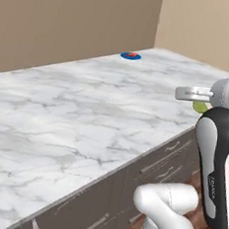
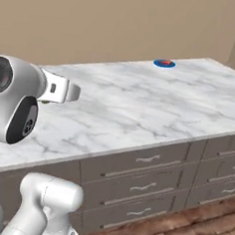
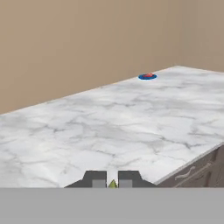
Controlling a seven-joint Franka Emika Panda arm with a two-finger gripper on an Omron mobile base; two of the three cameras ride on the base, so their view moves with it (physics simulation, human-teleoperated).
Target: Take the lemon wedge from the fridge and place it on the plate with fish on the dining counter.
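Note:
My gripper [image 3: 113,183] is shut on the lemon wedge [image 3: 113,184], a tiny yellow-green sliver pinched between the two dark fingertips. From the left base view the lemon wedge [image 1: 200,106] hangs under the hand, above the near right edge of the dining counter [image 1: 87,114]. The blue plate with the red-pink fish piece [image 1: 130,55] sits far off near the counter's back corner. That plate [image 3: 147,76] lies well ahead of the gripper and to its right. The plate [image 2: 164,64] also appears on the back edge of the slab, a little right of centre, in the right base view. The fridge is out of view.
Grey drawer fronts with bar handles [image 2: 146,159] run below the counter's near edge. Beige walls [image 1: 71,18] close in behind the counter and at its far end. A brown wood floor [image 2: 180,234] lies below the drawers.

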